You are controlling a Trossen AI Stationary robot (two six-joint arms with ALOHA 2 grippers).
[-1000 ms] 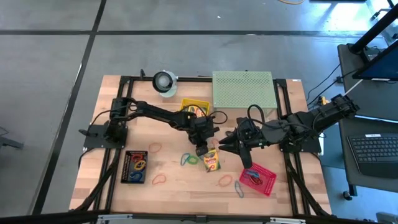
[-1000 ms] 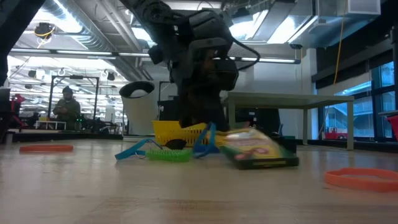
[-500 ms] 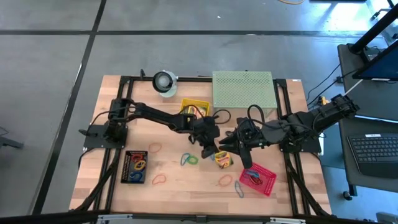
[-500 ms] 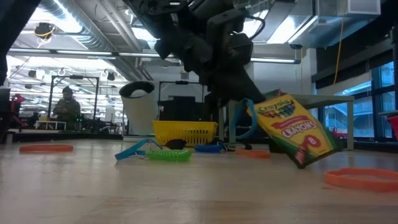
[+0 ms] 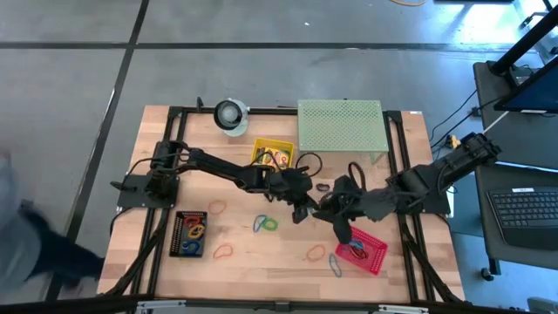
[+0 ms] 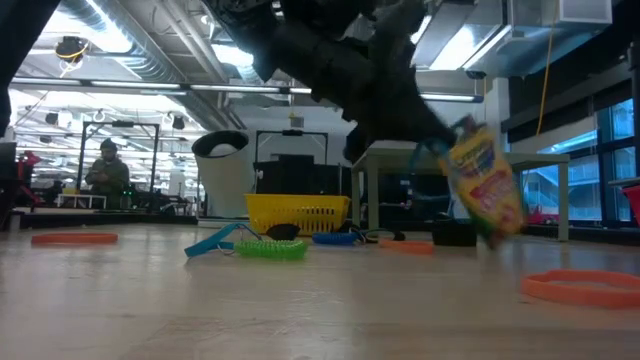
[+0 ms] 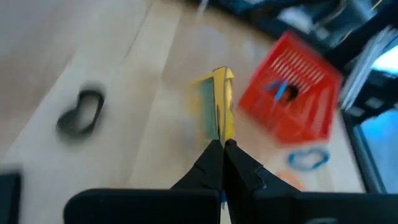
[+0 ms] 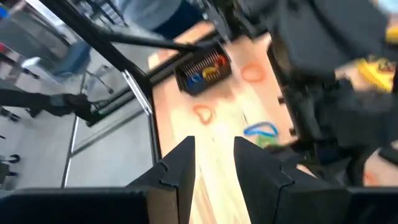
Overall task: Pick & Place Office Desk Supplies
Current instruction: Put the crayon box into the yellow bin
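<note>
The left tool [image 7: 222,144] has its fingers pressed together on the edge of a crayon box [image 6: 484,180], which hangs clear of the surface [image 5: 244,253] in the low view. Seen from above, the box is mostly hidden under the two arms, just beside the red basket [image 5: 364,251] on the side toward the yellow basket [image 5: 272,152]. In the left wrist view the box [image 7: 215,102] shows edge-on between the fingertips, with the red basket [image 7: 287,97] just beyond it.

The right tool [image 8: 211,163] hovers near the red basket too; its fingers stand slightly apart with nothing visible between them.

As a judgement, the task is partway done. The red basket already holds what looks like a blue band, the yellow basket holds a few small coloured items, and a black tray [image 5: 190,234], well apart from the red basket toward the left arm's base, holds several bands. Still loose on the surface are a blue-and-green cluster of bands [image 5: 264,223] between the black tray and the red basket, an orange band [image 5: 217,208] and a red band [image 5: 223,251] near the black tray, an orange band [image 5: 315,253] and a blue band [image 5: 336,265] just beside the red basket. The carried box seems headed for the red basket, so that placement and the loose bands remain.
</note>
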